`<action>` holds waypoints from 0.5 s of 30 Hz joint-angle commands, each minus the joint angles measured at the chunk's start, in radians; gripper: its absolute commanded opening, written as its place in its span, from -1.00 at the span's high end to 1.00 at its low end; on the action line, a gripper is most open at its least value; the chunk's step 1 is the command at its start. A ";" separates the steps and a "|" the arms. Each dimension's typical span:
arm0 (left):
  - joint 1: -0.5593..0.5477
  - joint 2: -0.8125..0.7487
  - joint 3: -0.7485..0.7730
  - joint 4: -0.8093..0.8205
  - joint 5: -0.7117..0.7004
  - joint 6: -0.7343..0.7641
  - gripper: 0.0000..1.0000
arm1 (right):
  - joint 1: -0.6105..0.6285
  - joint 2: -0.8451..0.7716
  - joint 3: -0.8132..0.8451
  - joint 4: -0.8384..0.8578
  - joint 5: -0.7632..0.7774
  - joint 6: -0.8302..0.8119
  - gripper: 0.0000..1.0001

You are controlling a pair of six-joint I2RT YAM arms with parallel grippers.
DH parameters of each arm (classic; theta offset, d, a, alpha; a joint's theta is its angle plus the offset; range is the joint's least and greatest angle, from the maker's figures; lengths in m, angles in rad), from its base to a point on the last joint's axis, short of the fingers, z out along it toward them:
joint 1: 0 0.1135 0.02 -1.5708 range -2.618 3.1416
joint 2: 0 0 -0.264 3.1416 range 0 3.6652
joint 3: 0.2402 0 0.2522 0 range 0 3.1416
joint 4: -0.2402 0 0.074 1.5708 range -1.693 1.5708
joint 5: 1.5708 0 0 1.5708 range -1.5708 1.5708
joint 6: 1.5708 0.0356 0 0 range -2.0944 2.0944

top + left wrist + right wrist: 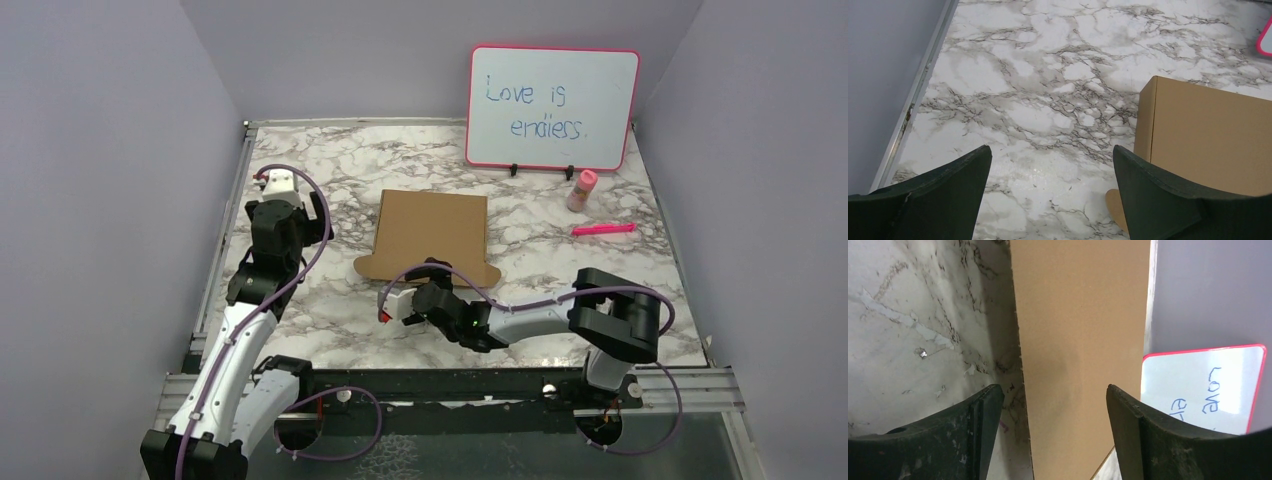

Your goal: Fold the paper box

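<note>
The paper box [430, 230] is plain brown cardboard, lying in the middle of the table with rounded flaps sticking out left and right at its near edge. My right gripper [425, 275] is at that near edge, rolled on its side and open. In the right wrist view a cardboard panel [1083, 340] fills the gap between the open fingers of the right gripper [1053, 405]; I cannot tell if they touch it. My left gripper [275, 185] is open and empty, left of the box. In the left wrist view the left gripper [1050, 165] is over bare marble, with the box [1208, 135] to its right.
A pink-framed whiteboard [552, 108] with blue writing stands at the back right. A small pink-capped bottle [582, 190] and a pink marker [603, 229] lie in front of it. Grey walls close in the marble table [300, 140] on the left, right and back. A metal rail [913, 105] runs along the left edge.
</note>
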 commanded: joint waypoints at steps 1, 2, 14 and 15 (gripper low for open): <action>0.006 -0.029 -0.006 0.006 -0.011 -0.010 -0.83 | 0.011 0.054 -0.041 0.216 0.064 -0.106 -0.57; 0.006 -0.035 -0.006 0.006 -0.009 -0.010 -0.83 | 0.011 0.069 -0.042 0.232 0.063 -0.113 -0.54; 0.006 -0.060 -0.013 0.009 0.001 -0.014 -0.83 | 0.012 0.145 -0.093 0.582 0.124 -0.331 0.52; 0.006 -0.060 -0.014 0.008 0.000 -0.015 -0.83 | 0.012 0.128 -0.090 0.565 0.118 -0.326 0.61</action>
